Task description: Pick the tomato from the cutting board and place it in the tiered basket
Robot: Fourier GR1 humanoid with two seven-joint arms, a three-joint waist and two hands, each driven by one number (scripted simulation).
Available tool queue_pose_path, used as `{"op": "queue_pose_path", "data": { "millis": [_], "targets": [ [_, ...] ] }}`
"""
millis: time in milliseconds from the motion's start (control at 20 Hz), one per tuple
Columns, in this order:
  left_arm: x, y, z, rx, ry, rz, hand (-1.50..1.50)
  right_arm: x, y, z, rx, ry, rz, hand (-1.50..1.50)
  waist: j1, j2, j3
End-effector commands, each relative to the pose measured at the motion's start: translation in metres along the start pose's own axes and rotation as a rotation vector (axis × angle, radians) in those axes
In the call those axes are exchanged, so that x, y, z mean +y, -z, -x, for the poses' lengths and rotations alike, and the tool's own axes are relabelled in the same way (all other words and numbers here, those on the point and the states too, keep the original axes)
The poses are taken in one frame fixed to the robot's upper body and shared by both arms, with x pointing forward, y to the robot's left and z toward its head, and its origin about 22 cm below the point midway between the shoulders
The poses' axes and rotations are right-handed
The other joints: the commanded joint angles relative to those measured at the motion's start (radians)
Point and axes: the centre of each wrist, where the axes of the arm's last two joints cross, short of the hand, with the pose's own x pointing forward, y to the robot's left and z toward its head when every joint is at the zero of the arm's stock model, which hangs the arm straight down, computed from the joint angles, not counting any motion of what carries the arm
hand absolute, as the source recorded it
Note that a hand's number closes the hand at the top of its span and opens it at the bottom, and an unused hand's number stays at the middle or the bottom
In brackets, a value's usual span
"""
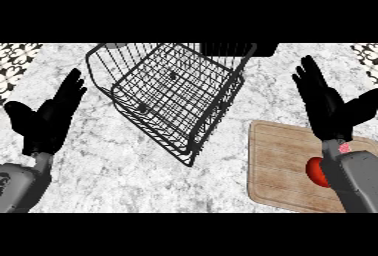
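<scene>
The right hand [325,102] is fully open, fingers straight, holding nothing, above the cutting board [284,165]. The tomato [316,171] lies there beside its forearm. The left hand [48,117] is open too.

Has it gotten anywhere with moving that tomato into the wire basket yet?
Nothing looks done yet. The tomato is on the cutting board, partly hidden behind the right forearm. The right hand is open above the board, holding nothing; the left hand rests open at the left. Left to do: grasp the tomato, carry it across, and place it in the tiered basket.
</scene>
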Motion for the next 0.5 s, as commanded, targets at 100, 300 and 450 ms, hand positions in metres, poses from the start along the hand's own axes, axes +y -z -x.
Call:
{"op": "queue_pose_path", "data": {
  "millis": [100, 300, 450],
  "targets": [
    [-0.018, -0.015, 0.022, -0.036, -0.007, 0.076, 0.00, -0.027, 0.008, 0.006, 0.061, 0.020, 0.329, -1.50, -0.025, 0.012, -0.019],
    [-0.045, -0.029, 0.037, -0.014, -0.076, 0.191, 0.00, -0.090, -0.015, 0.056, 0.222, -0.350, 0.682, -1.50, -0.042, 0.041, -0.032],
    [-0.049, -0.037, 0.068, -0.008, -0.093, 0.219, 0.00, -0.021, 0.004, 0.055, 0.124, 0.014, 0.783, -1.50, -0.032, 0.019, -0.018]
  ]
}}
